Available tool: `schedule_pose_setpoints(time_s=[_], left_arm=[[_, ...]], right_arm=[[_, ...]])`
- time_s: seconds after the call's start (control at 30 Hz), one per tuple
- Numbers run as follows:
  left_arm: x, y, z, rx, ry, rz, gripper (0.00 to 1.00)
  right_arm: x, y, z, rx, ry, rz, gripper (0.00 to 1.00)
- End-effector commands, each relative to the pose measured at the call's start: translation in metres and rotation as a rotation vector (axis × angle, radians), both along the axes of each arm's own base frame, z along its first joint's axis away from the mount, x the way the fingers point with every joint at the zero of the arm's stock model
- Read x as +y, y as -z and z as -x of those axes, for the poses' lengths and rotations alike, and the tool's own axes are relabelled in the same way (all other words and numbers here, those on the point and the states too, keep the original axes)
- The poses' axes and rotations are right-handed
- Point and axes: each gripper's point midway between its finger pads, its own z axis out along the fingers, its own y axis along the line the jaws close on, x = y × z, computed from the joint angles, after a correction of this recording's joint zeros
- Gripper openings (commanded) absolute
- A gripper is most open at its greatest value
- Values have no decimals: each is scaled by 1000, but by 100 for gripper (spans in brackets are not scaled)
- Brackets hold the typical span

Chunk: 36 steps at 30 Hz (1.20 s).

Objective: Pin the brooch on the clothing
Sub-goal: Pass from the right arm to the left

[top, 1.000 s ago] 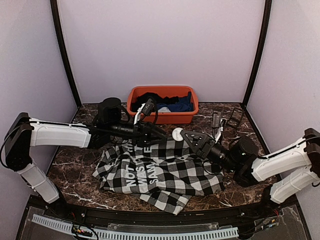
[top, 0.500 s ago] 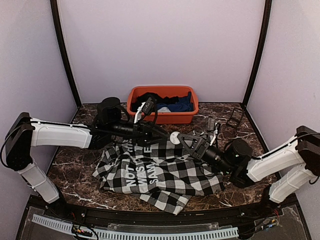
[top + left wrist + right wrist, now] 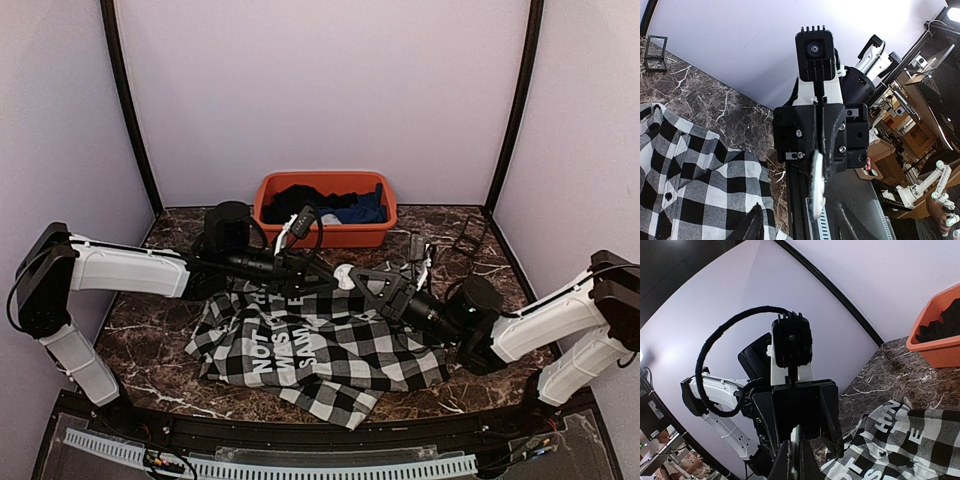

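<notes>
The brooch (image 3: 344, 276), a small white disc, hangs above the far edge of the clothing (image 3: 320, 345), a black-and-white checked shirt with white letters. My right gripper (image 3: 352, 279) is shut on the brooch; its wrist view shows the brooch's thin edge (image 3: 796, 436) pinched between the fingers. My left gripper (image 3: 334, 281) faces it nose to nose. In the left wrist view the brooch (image 3: 816, 190) stands edge-on between my spread left fingers (image 3: 754, 226), with gaps on both sides. The shirt (image 3: 685, 175) lies flat below.
An orange bin (image 3: 325, 237) with black and blue garments stands at the back centre, also seen as (image 3: 940, 347). A black stand (image 3: 468, 235) sits on the marble table at the back right.
The right gripper has carried the brooch leftward to meet the left gripper. The left jaws have narrowed around it, and the left arm has edged right.
</notes>
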Motion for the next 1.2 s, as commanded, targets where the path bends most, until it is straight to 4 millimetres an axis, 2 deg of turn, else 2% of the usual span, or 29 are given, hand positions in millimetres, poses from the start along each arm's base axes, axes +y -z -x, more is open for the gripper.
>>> schedule_pose_setpoints(time_s=[0.0, 0.3, 0.37, 0.43, 0.47, 0.5, 0.57, 0.63, 0.8, 1.03, 1.1, 1.17], left_arm=[[-3, -12, 5, -10, 34, 43, 45], [-1, -17, 9, -16, 54, 64, 9], [-1, -17, 10, -12, 59, 66, 6], [-1, -18, 11, -6, 65, 69, 9], [-2, -17, 11, -1, 66, 68, 14], [-2, -18, 11, 1, 70, 72, 24], [-2, -18, 12, 6, 75, 78, 33], [-2, -18, 13, 8, 79, 80, 37], [-1, -17, 15, 14, 89, 79, 36], [-3, -18, 19, 17, 106, 83, 13], [-3, -17, 19, 19, 108, 84, 12], [-3, -18, 19, 19, 109, 87, 14]], right_arm=[[6, -22, 9, -50, -48, -87, 0], [3, -21, 7, -49, -28, -89, 0], [2, -23, 6, -55, -18, -86, 0], [1, -24, 6, -58, -12, -87, 0], [0, -24, 5, -59, -10, -85, 0], [0, -25, 6, -61, -9, -88, 0], [0, -24, 5, -62, -6, -87, 0], [-1, -25, 6, -63, -6, -93, 0], [-5, -27, 6, -69, 2, -105, 0], [-8, -28, 5, -66, 12, -119, 0], [-10, -27, 5, -65, 14, -122, 0], [-10, -26, 5, -59, 12, -124, 0]])
